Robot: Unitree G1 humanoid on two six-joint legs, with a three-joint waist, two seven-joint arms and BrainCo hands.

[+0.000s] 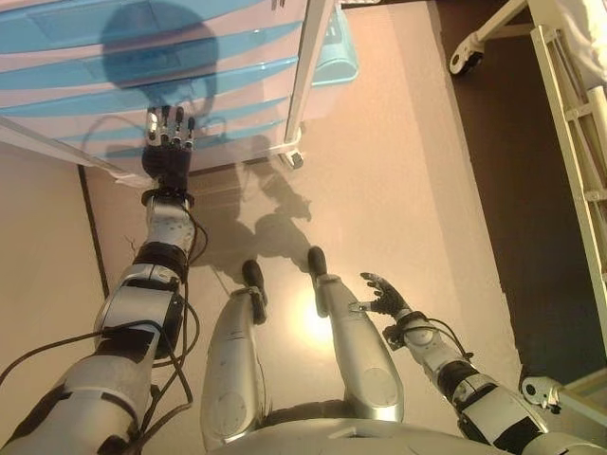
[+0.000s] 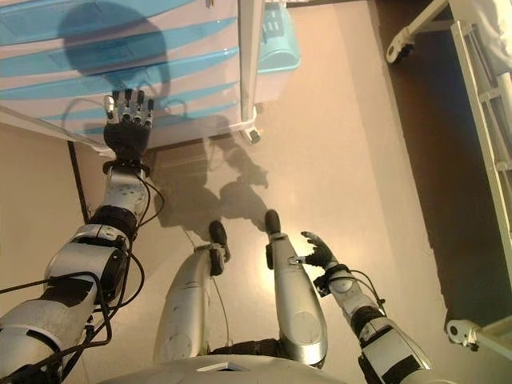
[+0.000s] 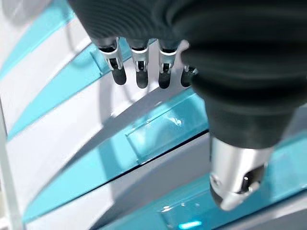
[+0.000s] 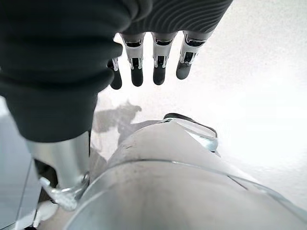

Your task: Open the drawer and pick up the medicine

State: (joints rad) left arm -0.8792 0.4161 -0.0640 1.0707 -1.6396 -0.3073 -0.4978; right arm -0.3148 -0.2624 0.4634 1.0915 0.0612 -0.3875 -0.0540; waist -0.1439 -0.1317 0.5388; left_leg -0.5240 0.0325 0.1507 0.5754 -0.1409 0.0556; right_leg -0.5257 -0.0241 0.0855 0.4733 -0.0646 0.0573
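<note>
A white drawer unit (image 1: 142,76) with several light-blue drawer fronts stands on the floor ahead of me. All its drawers look closed. My left hand (image 1: 169,142) is stretched out with straight fingers, just short of the lower drawer fronts. In the left wrist view its fingers (image 3: 139,72) point at a clear blue handle lip (image 3: 158,134) and hold nothing. My right hand (image 1: 384,296) hangs open and empty low by my side. No medicine shows in any view.
A light-blue bin (image 1: 334,52) stands right of the drawer unit, behind its white frame leg and castor (image 1: 292,156). A white wheeled frame (image 1: 569,123) runs along the right side over dark flooring. A dark floor seam (image 1: 95,237) lies to the left.
</note>
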